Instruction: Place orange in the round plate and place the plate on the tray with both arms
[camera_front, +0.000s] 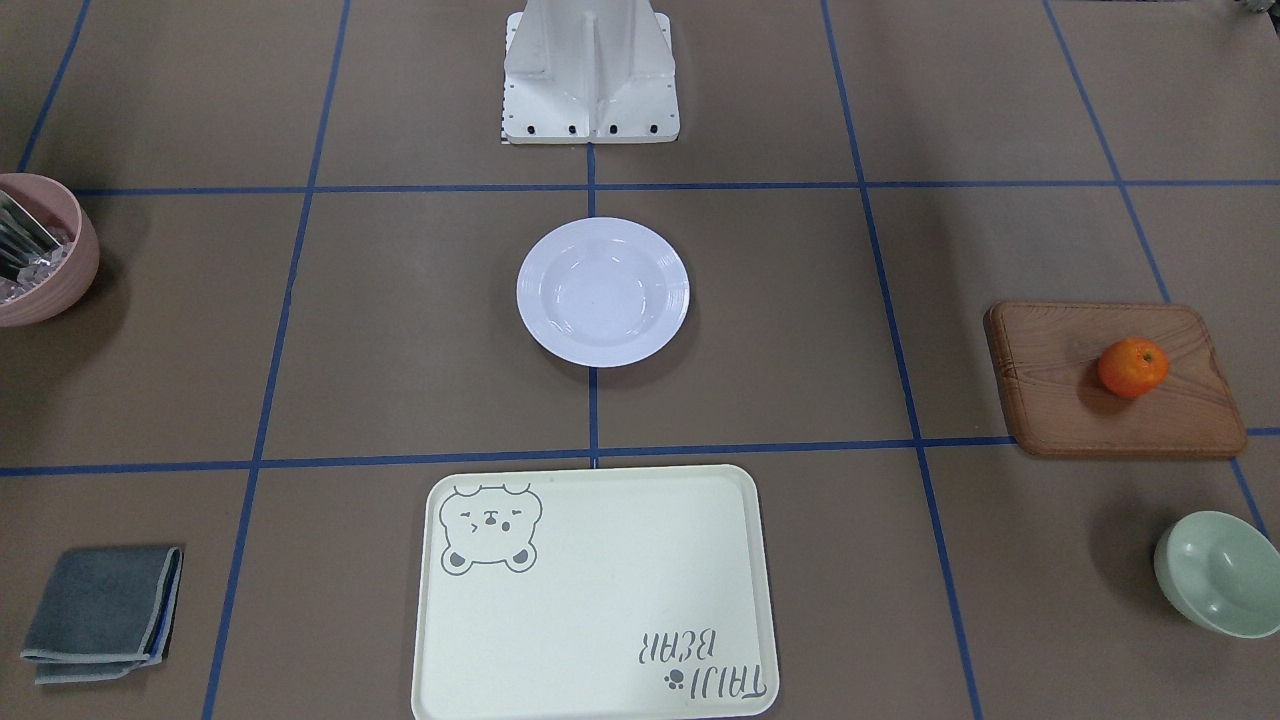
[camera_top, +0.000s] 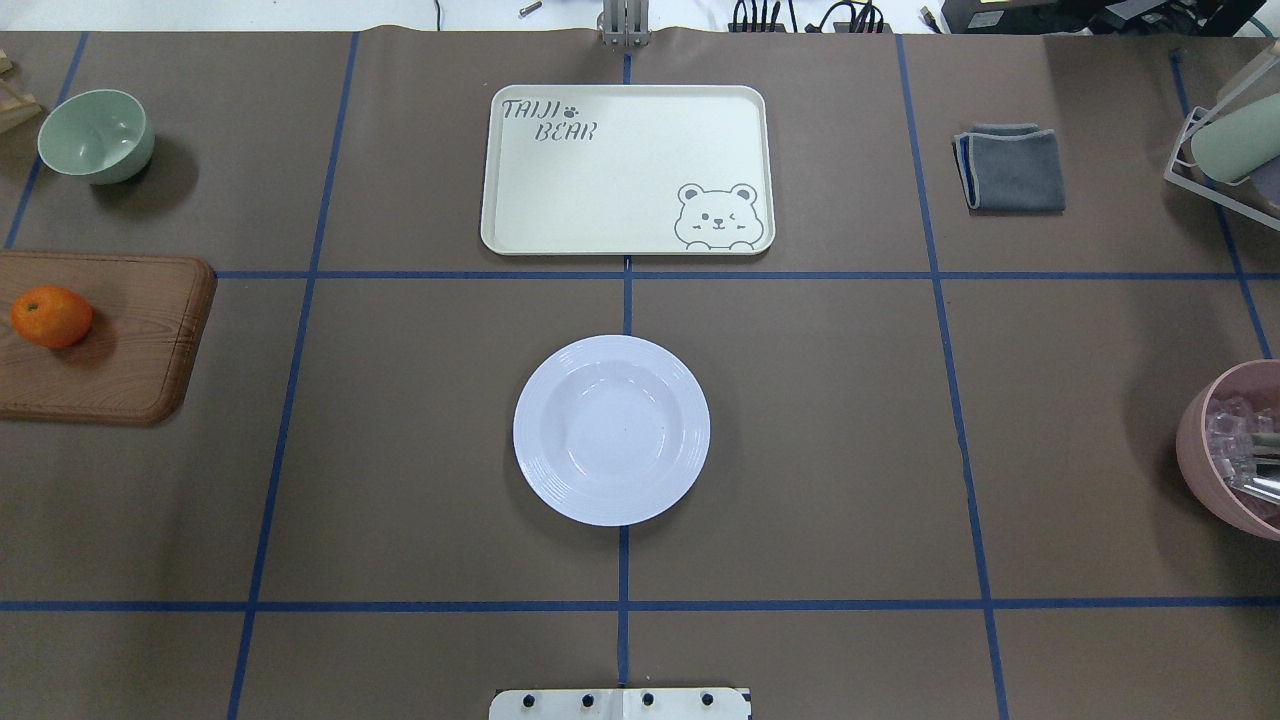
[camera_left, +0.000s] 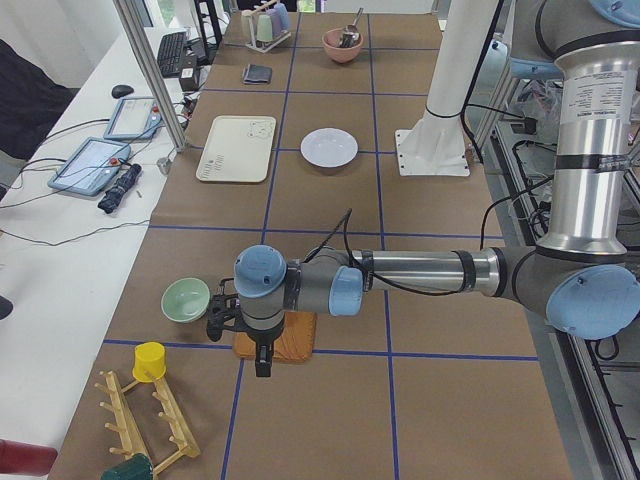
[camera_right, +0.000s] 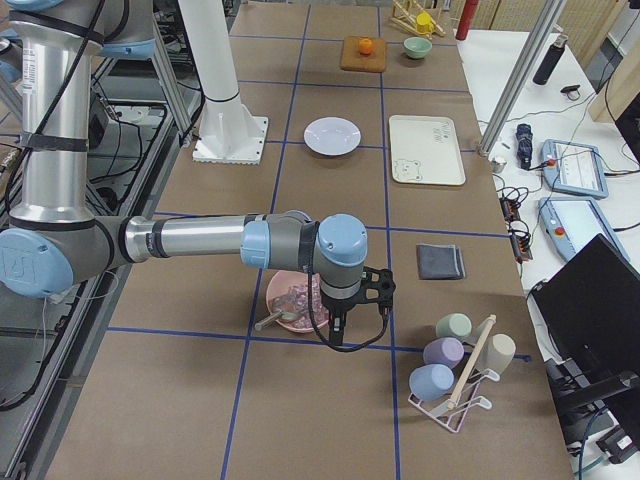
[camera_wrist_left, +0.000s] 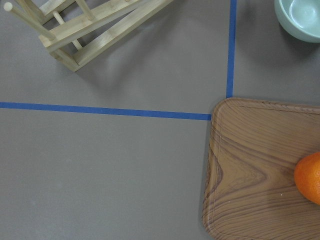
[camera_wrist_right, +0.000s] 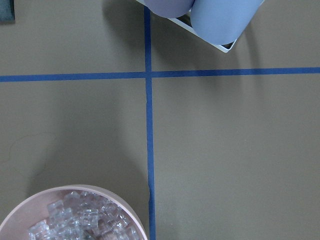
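Observation:
The orange (camera_front: 1132, 367) (camera_top: 50, 316) lies on a brown wooden board (camera_front: 1060, 390) at the table's left end. The white round plate (camera_front: 530, 290) (camera_top: 530, 430) stands bare at the table's middle. Beyond it lies the cream tray (camera_front: 600, 600) (camera_top: 620, 170), with nothing on it. My left gripper (camera_left: 262, 365) hangs over the near edge of the board; the left wrist view catches the orange (camera_wrist_left: 309, 177) at its right edge. Over the table's other end, my right gripper (camera_right: 337, 335) hovers beside a pink bowl. Both grippers are open.
A pale green bowl (camera_top: 97, 135) stands beyond the board, and a wooden rack (camera_left: 150, 420) with a yellow cup sits at the left end. At the right end are the pink bowl (camera_top: 1200, 440) of clear pieces, a folded grey cloth (camera_top: 1012, 168) and a cup rack (camera_right: 460, 360).

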